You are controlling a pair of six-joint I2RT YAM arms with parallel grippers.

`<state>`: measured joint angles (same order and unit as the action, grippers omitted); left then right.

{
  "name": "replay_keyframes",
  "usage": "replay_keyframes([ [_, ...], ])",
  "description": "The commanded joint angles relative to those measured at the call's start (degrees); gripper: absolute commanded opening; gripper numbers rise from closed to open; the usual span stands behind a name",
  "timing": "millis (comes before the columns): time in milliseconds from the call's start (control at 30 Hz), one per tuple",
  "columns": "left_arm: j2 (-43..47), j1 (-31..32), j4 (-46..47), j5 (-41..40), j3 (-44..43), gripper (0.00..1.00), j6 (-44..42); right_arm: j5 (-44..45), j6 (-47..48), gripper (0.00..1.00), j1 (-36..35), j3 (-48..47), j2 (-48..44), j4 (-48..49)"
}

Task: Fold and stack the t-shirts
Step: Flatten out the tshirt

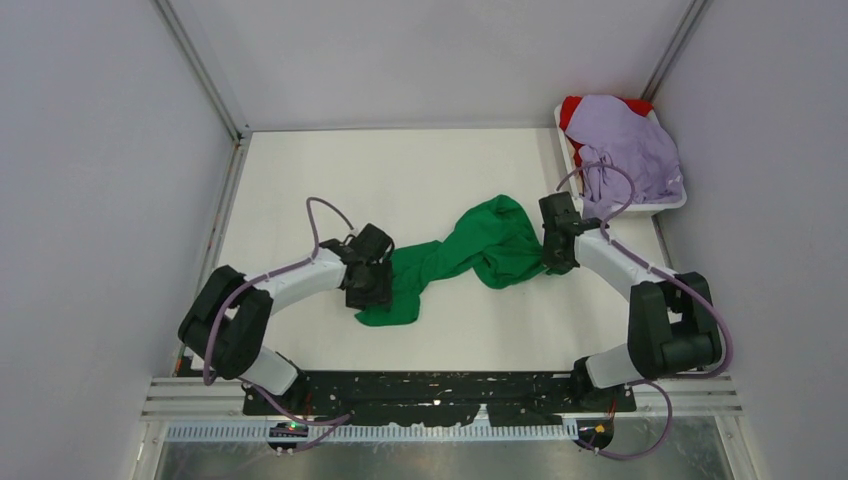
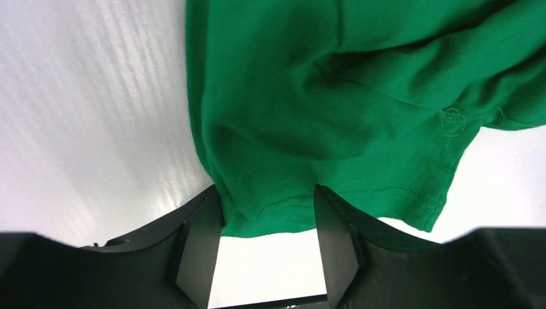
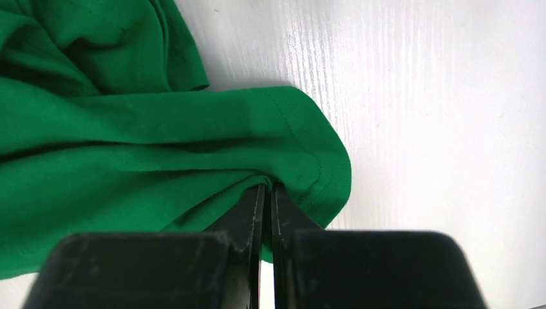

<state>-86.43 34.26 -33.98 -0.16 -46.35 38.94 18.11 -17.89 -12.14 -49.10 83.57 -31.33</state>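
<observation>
Green t-shirt (image 1: pixel 490 245) on desk (image 1: pixel 300 170): we see right claw (image 3: pixel 265 191) pinching its hem, left claw (image 2: pixel 269 215) open astride edge.

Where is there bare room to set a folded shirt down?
Widest: the far half of the white table, between back wall, bright green cloth t-shirt and white rectangular tray. Narrower: the strip between that shirt and the arm bases. Crowded: the tray, heaped with pale lavender t-shirt and red t-shirt.

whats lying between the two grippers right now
The green t-shirt, bunched, spans from the left gripper to the right gripper, nothing else; the top view shows it.
</observation>
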Motion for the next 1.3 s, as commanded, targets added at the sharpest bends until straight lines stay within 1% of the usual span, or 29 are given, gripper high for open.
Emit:
replay_keyframes([
  [0,-6.12,4.7,-0.67,-3.92,1.73,0.52,3.72,0.19,0.06,0.05,-0.09,1.48,-3.72,1.96],
  [33,-6.93,5.5,-0.57,-4.23,1.44,0.46,4.11,0.22,0.01,0.05,-0.21,1.84,-4.33,1.97],
  [67,-7.68,6.07,-0.51,-4.23,1.01,0.38,4.2,0.33,0.03,0.05,-0.59,2.0,-4.62,1.93],
  [100,-8.35,6.53,-0.55,-4.24,0.5,0.27,4.22,0.61,0.2,0.05,-0.82,2.43,-5.23,1.91],
  [133,-8.66,6.66,-0.5,-3.97,-0.12,0.13,4.15,0.74,0.3,0.05,-1.21,2.76,-5.51,1.67],
  [167,-8.47,6.7,-0.24,-3.48,-0.69,0.01,3.9,0.77,0.73,0.05,-1.48,2.9,-6.4,1.43],
  [267,-4.69,6.7,1.66,-0.32,-2.54,0.0,1.15,1.77,1.1,0.05,-2.23,3.46,-9.73,-0.18],
  [367,3.64,6.7,7.3,5.46,-2.3,0.0,-0.9,2.27,1.25,0.05,-2.34,3.2,-13.74,-1.79],
  [467,12.11,6.48,9.56,6.17,-4.02,0.0,-2.86,1.33,1.38,0.05,-2.33,1.68,-19.59,-2.69],
  [567,20.07,4.68,10.57,6.96,-7.02,0.0,-4.53,-0.12,2.3,0.05,-2.36,-0.41,-24.29,-2.78],
  [700,27.53,1.35,15.35,9.44,-10.69,0.0,-5.56,-1.0,3.1,0.05,-2.34,-4.86,-30.06,-2.0],
  [767,30.07,-0.74,16.53,9.66,-13.63,0.0,-6.42,1.2,3.73,0.05,-2.28,-7.89,-32.08,-1.99],
  [833,31.83,-2.4,16.69,8.43,-17.09,0.0,-6.94,3.16,4.31,0.05,-2.28,-11.74,-33.61,-2.27],
  [967,35.19,-2.62,18.93,3.88,-21.95,0.0,-7.18,2.85,7.32,0.05,-2.36,-20.78,-36.13,-1.69],
  [1033,36.26,-2.77,17.32,1.26,-25.69,0.0,-7.93,2.08,9.34,0.05,-2.36,-24.69,-37.07,-1.43],
  [1067,36.6,-2.87,16.27,0.75,-28.16,0.0,-9.23,1.83,10.7,0.05,-2.36,-26.12,-37.34,-1.47],
  [1167,38.21,-2.88,13.0,-4.87,-35.04,0.0,-12.74,-0.31,13.42,0.05,-2.29,-31.68,-39.25,-1.42],
  [1267,40.03,-2.85,10.41,-8.2,-41.28,0.0,-16.44,-3.28,16.36,0.05,-2.36,-35.21,-41.34,-1.26],
])
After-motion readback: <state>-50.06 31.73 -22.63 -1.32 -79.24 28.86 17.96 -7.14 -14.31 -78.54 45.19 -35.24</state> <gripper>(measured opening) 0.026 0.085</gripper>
